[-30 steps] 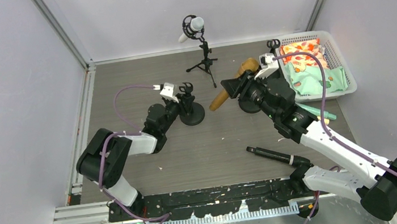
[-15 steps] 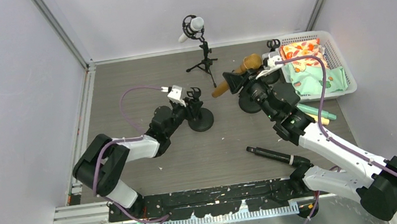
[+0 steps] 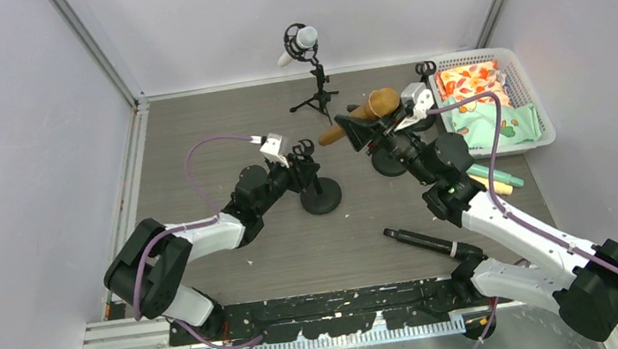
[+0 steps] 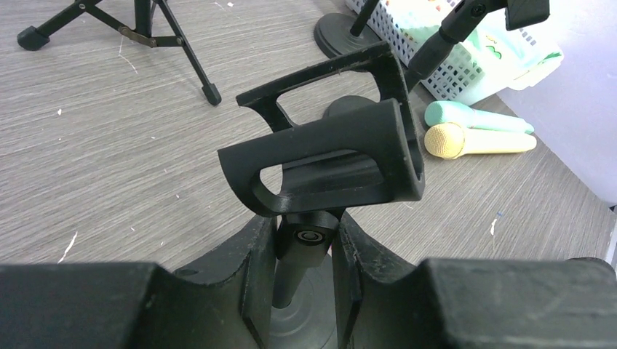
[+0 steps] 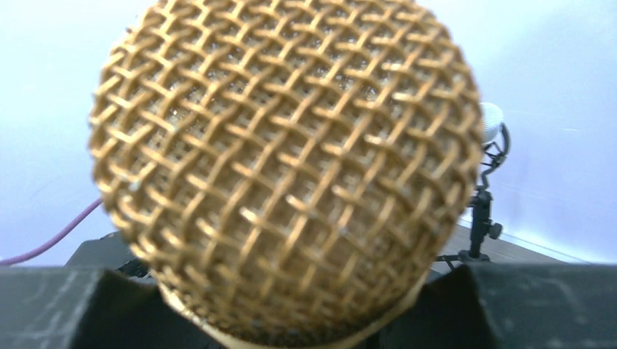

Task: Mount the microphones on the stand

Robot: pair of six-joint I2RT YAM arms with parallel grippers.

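Moved since earlier: desk stand point(image 3: 321, 196) dragged right and nearer by L gripper point(image 3: 299, 160); gold mic point(image 3: 362, 113) carried up and toward back by R gripper point(image 3: 369, 131).
L gripper: fingers point(image 4: 247, 280) narrow, pinching desk stand's stem just under its clip point(image 4: 327, 156), one finger each side in wrist view.
R gripper: closed on gold mic's body per top view; mesh head point(image 5: 284, 167) fills wrist view, so contact pt hidden there.
Gold mic: in air, tilted, head toward basket point(image 3: 525, 68), tail end toward L gripper; apart from desk stand.
Desk stand: upright, round base flat on table point(image 3: 193, 126), about mid-table.
White mic point(image 3: 298, 44): mounted on tripod stand at back.
Black mic point(image 3: 420, 241): lying flat on table, near edge, beside R arm.
Teal mic point(image 4: 473, 116) + cream-yellow mic point(image 4: 476, 142): lying side by side on table, touching, just in front of basket.
Basket: back right corner, printed packets inside.
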